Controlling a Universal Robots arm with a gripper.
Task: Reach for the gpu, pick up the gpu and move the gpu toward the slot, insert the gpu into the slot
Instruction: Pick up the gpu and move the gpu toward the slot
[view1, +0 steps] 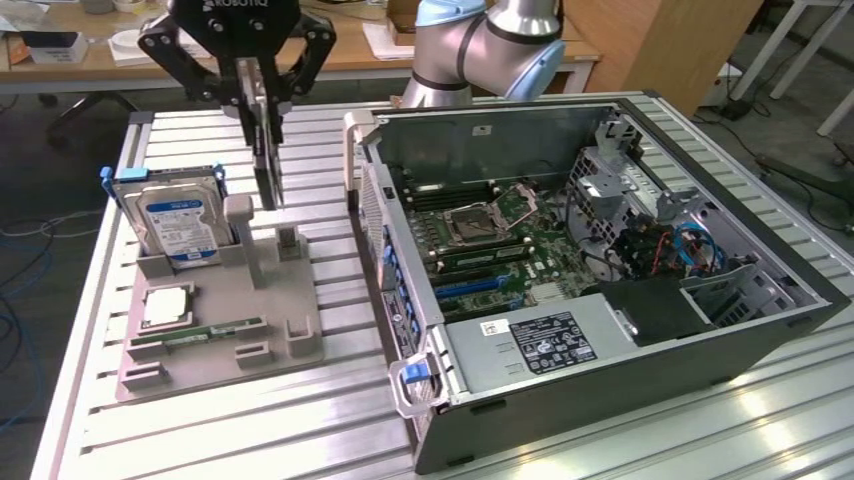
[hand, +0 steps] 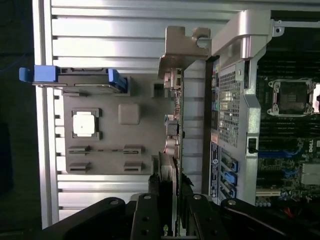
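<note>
Near us, on the ribbed silver bench, we see a flat grey holder. Over its far side, the black claw is clamped on the thin gpu, held upright and edge-on. On the exterior view's right, the long blue slot lies inside the open metal computer case.

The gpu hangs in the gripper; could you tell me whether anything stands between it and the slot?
Yes: the case wall rises between the gpu, above the grey fixture, and the slot; nothing else visible.
</note>
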